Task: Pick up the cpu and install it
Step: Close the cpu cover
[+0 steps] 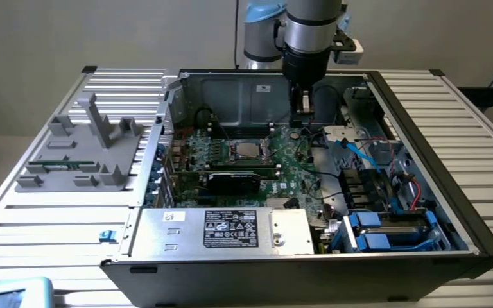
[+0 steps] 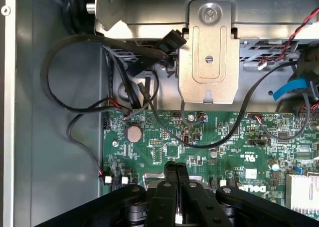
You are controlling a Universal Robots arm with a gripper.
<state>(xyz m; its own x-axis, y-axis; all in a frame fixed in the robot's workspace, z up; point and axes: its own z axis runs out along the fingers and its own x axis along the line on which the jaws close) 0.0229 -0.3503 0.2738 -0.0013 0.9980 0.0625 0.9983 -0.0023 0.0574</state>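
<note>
The cpu [image 1: 246, 149], a small silver square chip, lies in the socket in the middle of the green motherboard [image 1: 294, 167] inside the open computer case [image 1: 435, 186]. My gripper [image 1: 302, 115] hangs over the rear of the case, behind the cpu and toward the exterior view's right, well apart from it. In the wrist view the two black fingertips [image 2: 169, 169] of the gripper [image 2: 176, 168] press together, shut on nothing, above the board's edge [image 2: 164, 147].
A silver power supply box with a white label [image 1: 229, 231] fills the case's front. Blue drive caddies [image 1: 384, 231] and cables [image 1: 358, 154] crowd the exterior view's right. A grey fixture [image 1: 84, 151] stands on the table outside the case. A metal bracket [image 2: 209, 62] and black cables [image 2: 75, 107] lie under the wrist.
</note>
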